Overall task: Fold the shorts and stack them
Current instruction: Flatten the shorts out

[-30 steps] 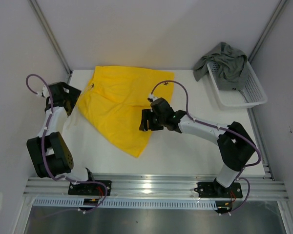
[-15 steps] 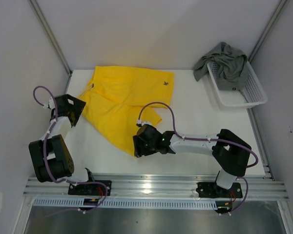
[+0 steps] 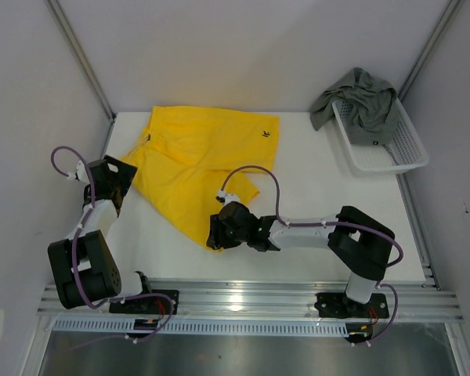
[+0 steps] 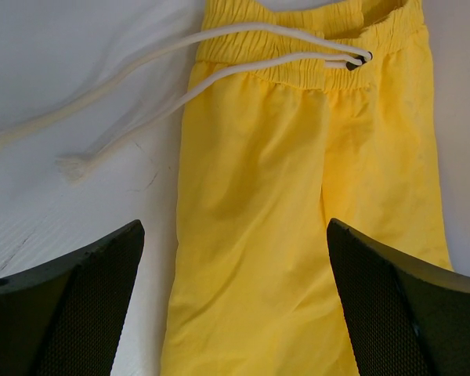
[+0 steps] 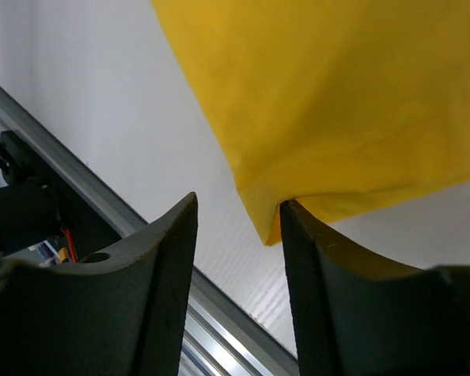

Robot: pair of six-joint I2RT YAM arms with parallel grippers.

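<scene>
While you look from the top camera, you see the yellow shorts (image 3: pixel 196 160) lying open on the tabletop (image 3: pixel 313 188). They reach from the far left corner toward the middle of the near edge. Their small dark logo (image 3: pixel 264 135) is on the leg that lies along the far edge.

The grey-green shorts (image 3: pixel 360 98) are well apart from them. They hang in a heap over the rim of the white basket (image 3: pixel 399 157) at the far right corner.

Your left end effector (image 3: pixel 117 178) is by the left edge, at the waistband side of the yellow shorts. In its wrist view both fingers (image 4: pixel 78 305) stand wide apart and they grip nothing. The yellow cloth, its gathered waistband and the white drawstring (image 4: pixel 180 47) lie beyond and between them. The loose ends of the drawstring lie on the bare tabletop.

Your right end effector (image 3: pixel 214 235) is low near the near edge, at the lowest corner of the yellow leg. In its wrist view the fingers (image 5: pixel 157 274) are parted by a moderate gap. The pointed hem corner (image 5: pixel 268 227) sits in this gap, close to the right finger. The fingers are not closed on the cloth.
</scene>
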